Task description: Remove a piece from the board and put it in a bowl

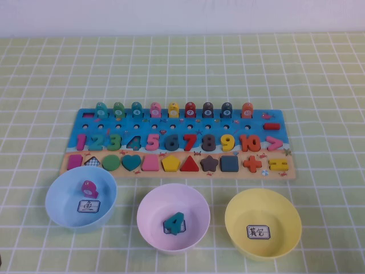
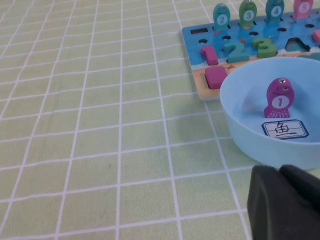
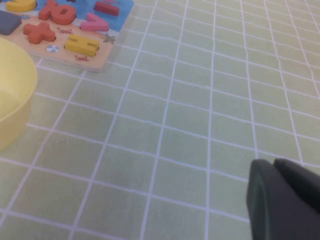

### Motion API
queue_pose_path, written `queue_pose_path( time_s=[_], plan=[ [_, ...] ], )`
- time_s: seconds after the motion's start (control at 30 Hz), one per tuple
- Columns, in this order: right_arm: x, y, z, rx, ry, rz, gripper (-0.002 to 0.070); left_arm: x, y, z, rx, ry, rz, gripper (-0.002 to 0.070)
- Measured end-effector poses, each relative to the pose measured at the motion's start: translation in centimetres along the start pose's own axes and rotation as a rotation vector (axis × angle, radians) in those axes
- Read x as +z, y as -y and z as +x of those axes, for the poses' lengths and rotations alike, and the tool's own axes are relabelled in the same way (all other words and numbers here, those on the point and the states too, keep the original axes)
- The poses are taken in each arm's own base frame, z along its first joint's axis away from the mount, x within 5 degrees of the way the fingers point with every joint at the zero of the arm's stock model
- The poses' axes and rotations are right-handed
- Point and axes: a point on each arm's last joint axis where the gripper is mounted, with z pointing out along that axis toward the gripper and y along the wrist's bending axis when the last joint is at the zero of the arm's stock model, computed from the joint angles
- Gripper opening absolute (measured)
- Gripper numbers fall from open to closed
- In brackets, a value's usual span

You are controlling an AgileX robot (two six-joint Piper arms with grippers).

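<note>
- Table cover (image 1: 319, 74): light green cloth with a white grid, filling most of the high view.
- Puzzle board (image 1: 177, 116): long, blue above and tan below, lying across the middle of the frame. It carries fish pegs, numbers and a row of shapes.
- Yellow bowl (image 1: 263, 224): lower right of the high view, empty apart from a white label with two characters. It sits just below the board's right end.
- Pink bowl (image 1: 173, 217): lower centre, holding a teal number 4 (image 1: 174, 223).
- Light blue bowl (image 1: 80, 198): lower left, holding a purple fish peg (image 1: 88, 188).
- Left gripper (image 2: 285, 202): dark fingers pressed together, empty, low beside the blue bowl at the lower right of its wrist view. It does not show in the high view.
- Right gripper (image 3: 282, 195): at the lower right of its wrist view, over bare cloth; closed and empty.
- Pink trapezoid piece (image 1: 150, 164): seated in the tan strip, fifth shape from the left.
- Step, as judged: nothing begun. The next move calls for an arm to reach over the bowls to the trapezoid with fingers spread.
</note>
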Motion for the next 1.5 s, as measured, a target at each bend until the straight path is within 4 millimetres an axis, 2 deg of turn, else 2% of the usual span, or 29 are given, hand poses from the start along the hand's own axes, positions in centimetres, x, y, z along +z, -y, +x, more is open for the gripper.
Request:
queue_pose_path(
  time_s=[0.3, 0.57, 0.73, 0.9, 1.13, 1.3, 1.43, 1.5],
  plan=[
    [0.0, 0.0, 0.0, 0.0, 0.0, 0.0, -0.0018, 0.0, 0.0, 0.0, -0.052, 0.0, 0.0, -0.0003],
    [0.0, 0.0, 0.0, 0.0, 0.0, 0.0, -0.0018, 0.0, 0.0, -0.5, -0.23, 0.053, 0.007, -0.0003],
    [0.0, 0.0, 0.0, 0.0, 0.0, 0.0, -0.0018, -0.1, 0.0, -1.4, -0.429, 0.148, 0.036, -0.0003],
    [0.0, 0.0, 0.0, 0.0, 0.0, 0.0, -0.0018, -0.6, 0.1, -3.2, -0.697, 0.343, 0.136, -0.0003],
    [0.0, 0.0, 0.0, 0.0, 0.0, 0.0, -0.0018, -1.1, 0.1, -4.3, -0.652, 0.471, 0.176, -0.0003],
    [0.0, 0.0, 0.0, 0.0, 0.0, 0.0, -0.0018, -1.0, 0.1, -4.2, -0.745, 0.458, 0.194, -0.0003],
    [0.0, 0.0, 0.0, 0.0, 0.0, 0.0, -0.0018, -0.6, 0.1, -3.4, -0.864, 0.293, 0.164, -0.0003],
    [0.0, 0.0, 0.0, 0.0, 0.0, 0.0, -0.0018, -0.9, 0.2, -4.7, -0.803, 0.23, 0.167, -0.0003]
  ],
)
